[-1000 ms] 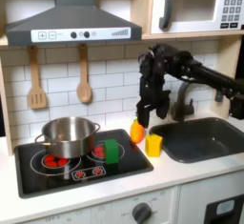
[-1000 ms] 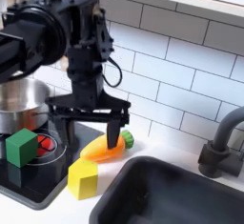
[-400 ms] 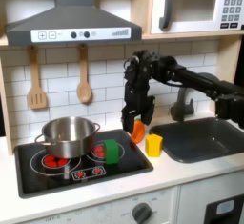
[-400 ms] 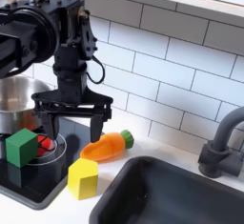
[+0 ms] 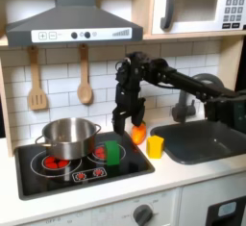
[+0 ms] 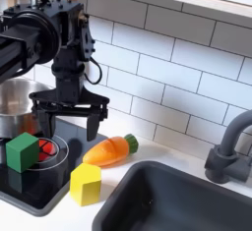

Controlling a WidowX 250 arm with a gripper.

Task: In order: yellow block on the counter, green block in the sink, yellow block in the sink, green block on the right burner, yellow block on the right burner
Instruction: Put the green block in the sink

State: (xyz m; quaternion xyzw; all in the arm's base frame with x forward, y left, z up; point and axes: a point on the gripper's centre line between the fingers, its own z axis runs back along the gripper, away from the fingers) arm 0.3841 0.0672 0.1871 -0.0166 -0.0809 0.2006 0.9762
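The yellow block (image 5: 155,146) (image 6: 86,184) stands on the pale counter (image 5: 192,177) between the black cooktop's edge and the sink (image 5: 207,140) (image 6: 187,201). On the cooktop's right burner, just right of the pot, sits the green block (image 5: 113,152) (image 6: 22,151). My gripper (image 5: 122,126) (image 6: 69,127) hangs open above the cooktop, a little above and behind the green block, with nothing between its fingers. It touches neither block.
A steel pot (image 5: 69,137) (image 6: 12,102) sits on the left burner. An orange carrot toy (image 5: 138,133) (image 6: 110,150) lies behind the yellow block. A black faucet (image 5: 185,100) (image 6: 231,146) rises behind the sink. Wooden utensils (image 5: 36,81) hang on the tiled wall.
My gripper has moved left in both exterior views, from over the carrot and yellow block to over the right burner. It stays open. The blocks have not moved.
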